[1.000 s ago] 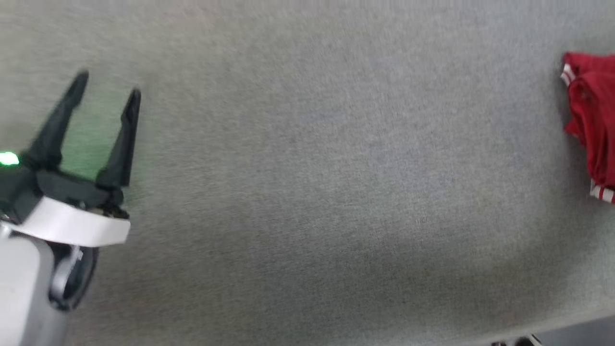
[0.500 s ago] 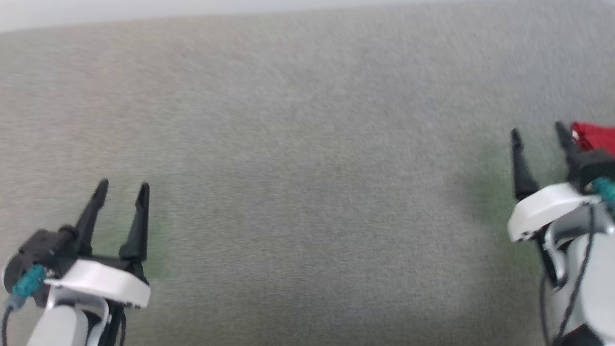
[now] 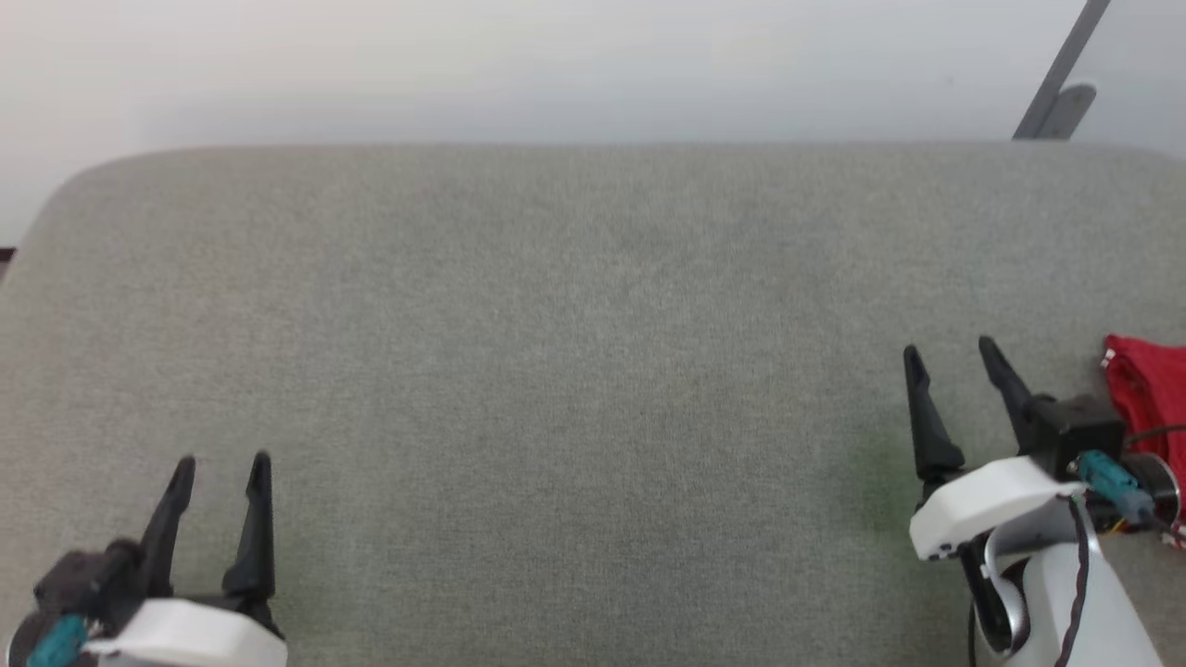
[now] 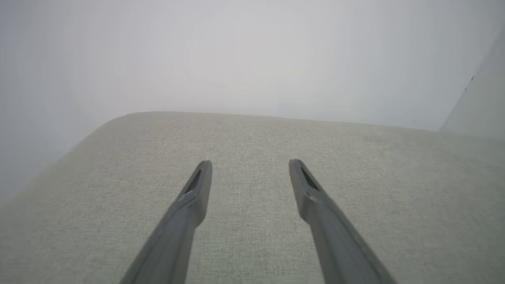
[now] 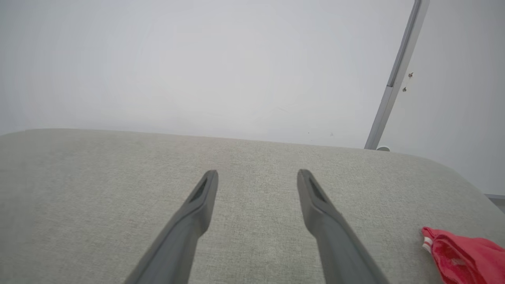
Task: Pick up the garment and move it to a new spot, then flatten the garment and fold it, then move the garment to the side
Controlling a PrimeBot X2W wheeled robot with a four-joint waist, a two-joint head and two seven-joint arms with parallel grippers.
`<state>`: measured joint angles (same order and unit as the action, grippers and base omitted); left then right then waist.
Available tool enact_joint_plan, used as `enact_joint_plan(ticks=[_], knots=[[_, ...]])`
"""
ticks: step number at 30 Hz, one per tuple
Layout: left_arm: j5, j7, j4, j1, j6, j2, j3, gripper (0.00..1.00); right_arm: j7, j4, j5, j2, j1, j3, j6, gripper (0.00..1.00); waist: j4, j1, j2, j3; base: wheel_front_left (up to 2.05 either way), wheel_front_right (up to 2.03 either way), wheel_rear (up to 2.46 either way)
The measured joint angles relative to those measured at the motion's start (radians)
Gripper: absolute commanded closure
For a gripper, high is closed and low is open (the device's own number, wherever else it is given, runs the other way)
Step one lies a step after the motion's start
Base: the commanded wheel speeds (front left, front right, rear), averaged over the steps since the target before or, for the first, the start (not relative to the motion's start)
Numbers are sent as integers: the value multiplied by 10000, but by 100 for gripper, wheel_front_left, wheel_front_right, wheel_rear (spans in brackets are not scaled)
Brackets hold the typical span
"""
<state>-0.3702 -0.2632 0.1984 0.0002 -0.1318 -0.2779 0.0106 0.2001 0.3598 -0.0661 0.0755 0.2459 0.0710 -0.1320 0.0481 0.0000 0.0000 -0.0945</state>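
Overhead, left pincer (image 3: 223,459) and right pincer (image 3: 950,346) gape empty — right wrist view catches striped trim (image 5: 426,244) on the garment (image 5: 461,258).

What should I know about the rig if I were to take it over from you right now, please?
The left hand is open and empty, over the near left of the grey cushion.
The right hand is open and empty, over the cushion's right part.
The red shirt lies folded on the cushion just right of the right hand, partly out of frame.
Done: the red shirt looks folded and set aside.
Left: likely nothing but drawing the arms back to rest.
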Motion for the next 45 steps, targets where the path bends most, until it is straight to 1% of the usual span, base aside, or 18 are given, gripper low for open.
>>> enact_joint_plan(ticks=[4,8,11,17,25,26,32,45], knots=[[148,0,-196,465,0,313,215,0,-21,-364,-98,-6,-427,-94,0,0,40,0,0,344,0,0,0],[242,0,-535,752,0,474,343,0,-184,-805,-236,-4,-856,-79,0,0,112,0,0,574,0,0,0],[265,0,-834,927,0,502,307,0,-309,-1126,-316,-6,-1100,-82,0,0,115,0,0,651,0,0,0],[265,-2,-984,1118,0,462,303,0,-502,-1517,-506,-25,-1441,-21,0,0,109,0,0,751,0,0,0],[169,-2,-972,1164,0,458,245,0,-608,-1672,-750,-63,-1600,-36,0,0,40,0,0,874,0,0,0],[167,0,-938,1190,-2,474,230,100,-619,-1645,-755,-67,-1639,-33,-2,100,34,0,0,880,0,0,0],[63,54,-420,1327,-2,838,109,100,-698,-1087,-855,-128,-2068,-21,-2,100,29,0,0,886,0,0,0],[-2069,646,-232,1103,-2,1022,196,100,-1104,-1032,-3338,-136,-2047,44,-2,100,-25,0,0,888,0,0,0]])
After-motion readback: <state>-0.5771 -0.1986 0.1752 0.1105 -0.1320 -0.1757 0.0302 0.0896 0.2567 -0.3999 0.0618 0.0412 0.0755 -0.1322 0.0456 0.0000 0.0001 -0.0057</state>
